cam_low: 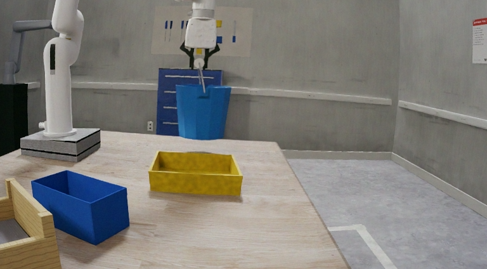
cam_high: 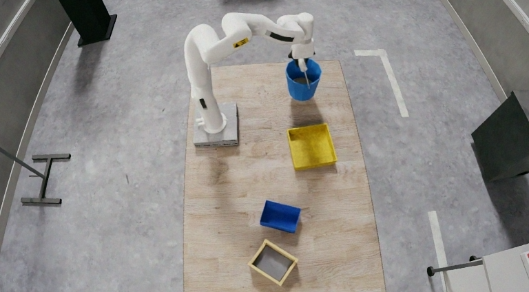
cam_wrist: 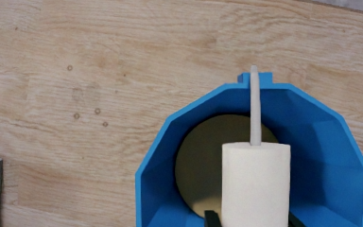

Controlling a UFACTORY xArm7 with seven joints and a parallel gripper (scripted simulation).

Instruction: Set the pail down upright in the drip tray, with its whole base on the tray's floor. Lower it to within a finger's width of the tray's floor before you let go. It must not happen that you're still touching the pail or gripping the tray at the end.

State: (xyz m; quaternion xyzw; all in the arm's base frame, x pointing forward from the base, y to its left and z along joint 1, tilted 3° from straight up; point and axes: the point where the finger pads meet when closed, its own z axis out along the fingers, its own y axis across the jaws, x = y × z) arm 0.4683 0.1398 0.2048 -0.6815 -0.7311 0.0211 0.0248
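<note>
The pail (cam_low: pixel 203 111) hangs upright in the air above the tabletop (cam_low: pixel 222 223), blue and open-topped, with a dark round floor visible inside it from the wrist view (cam_wrist: pixel 208 161); its thin grey bail (cam_low: pixel 201 79) rises from the rim to a white grip roller (cam_wrist: pixel 255 184); the gripper (cam_low: pixel 199 58) points straight down and its dark fingers (cam_low: pixel 190 58) are closed on that roller, so the pail dangles below them. In the top view the pail (cam_high: pixel 303 80) sits near the far end of the tabletop, its shadow falling on the wood between it and the tray; its base is well clear of the surface.

The tray (cam_low: pixel 195 183) is yellow, shallow and square, lying flat on the tabletop nearer the camera than the pail in the exterior view; the two are apart, the pail not yet over it; in the top view the tray (cam_high: pixel 293 147) lies just beyond the pail's shadow.

Further along the tabletop stands a blue bin (cam_low: pixel 89 212), turned slightly askew; beside it a wooden box (cam_low: pixel 35 237) with a grey floor, only partly in frame in the exterior view. The arm (cam_high: pixel 202 63) rises from a grey base (cam_high: pixel 233 138) on the tabletop's edge and arches over to the pail; behind, against the wall, stands a blue cabinet (cam_low: pixel 167 108).
</note>
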